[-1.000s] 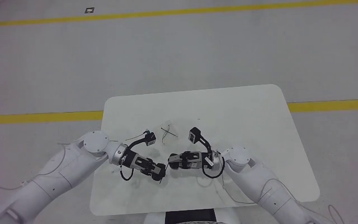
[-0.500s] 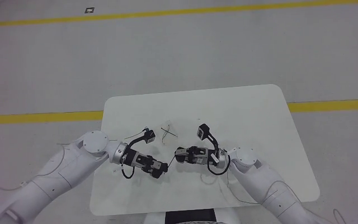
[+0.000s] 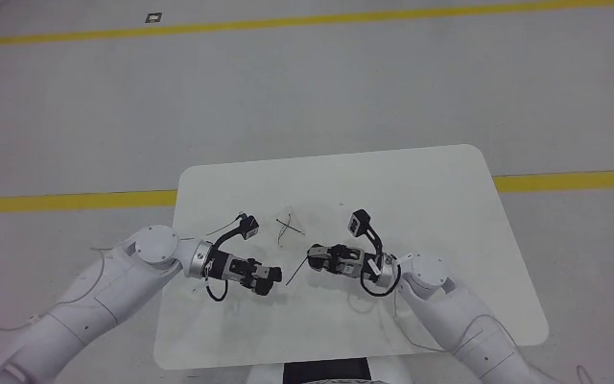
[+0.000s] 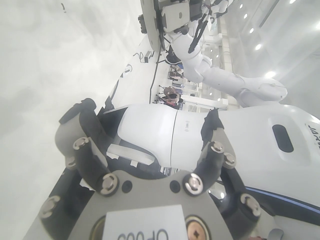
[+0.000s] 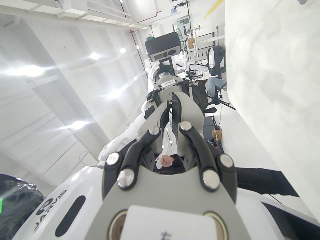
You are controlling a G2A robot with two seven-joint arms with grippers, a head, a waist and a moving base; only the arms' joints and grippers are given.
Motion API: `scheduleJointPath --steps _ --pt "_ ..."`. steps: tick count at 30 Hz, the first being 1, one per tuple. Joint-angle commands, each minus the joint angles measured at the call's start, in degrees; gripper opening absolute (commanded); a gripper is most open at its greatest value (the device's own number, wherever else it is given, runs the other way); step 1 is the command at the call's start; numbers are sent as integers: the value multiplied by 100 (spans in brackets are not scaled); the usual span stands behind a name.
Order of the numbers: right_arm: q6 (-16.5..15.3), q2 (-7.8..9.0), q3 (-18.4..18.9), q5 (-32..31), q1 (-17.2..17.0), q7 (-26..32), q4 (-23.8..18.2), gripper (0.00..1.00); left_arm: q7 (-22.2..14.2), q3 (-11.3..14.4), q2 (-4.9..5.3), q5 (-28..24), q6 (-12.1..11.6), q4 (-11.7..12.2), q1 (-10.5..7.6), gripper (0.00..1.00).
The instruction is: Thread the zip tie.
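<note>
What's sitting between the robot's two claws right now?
In the top view, a thin black zip tie, held by the right gripper, slants into the gap toward the left gripper; loose ties lie on the table just above the gap.

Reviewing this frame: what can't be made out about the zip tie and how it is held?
Top view: the zip tie in the right gripper is too thin to tell head from tail.
Right wrist view: the gripper's own fingers hide the gripped part.
Top view: the loose ties on the table overlap and are too small to count.
</note>
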Motion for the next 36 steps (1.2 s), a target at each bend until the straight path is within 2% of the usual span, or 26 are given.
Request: scheduleJointPath --steps 1,3,6,10,18,20,22,24,28,31,33,36 --pt "27 4 14 -77 -12 -128 -40 0 217 -24 -17 -50 0 -78 48 100" --pt "35 -2 17 -72 -56 -313 -94 0 382 -101 -36 -159 0 -144 150 100" --pt "65 -18 -12 -134 -123 -666 -142 0 667 -304 -72 -34 0 -219 308 100" --pt "86 -60 -48 -96 -205 -1271 -200 0 1234 -537 -169 407 0 -272 617 100" --pt "29 -65 -43 -172 -203 -1395 -240 0 1268 -535 -170 446 18 -263 620 100" --pt "42 -83 -101 -207 -227 -1539 -328 0 1501 -503 -183 710 103 -299 655 100" --pt "71 -112 -174 -225 -242 -1760 -378 0 1808 -513 -206 660 0 -334 754 100" --pt "93 -153 -243 -185 -273 -2121 -406 0 2145 -522 -228 782 0 -387 849 100" --pt "205 -210 -345 -225 -273 -2609 -399 0 2714 -651 -296 709 0 -485 1059 100" --pt "284 -245 -369 -131 -290 -2865 -406 0 2941 -784 -358 683 0 -485 1200 100" --pt "346 -265 -390 -49 -286 -2917 -428 0 2911 -855 -405 602 0 -509 1270 100" --pt "346 -265 -390 -49 -286 -2917 -428 0 2911 -855 -405 602 0 -509 1270 100"
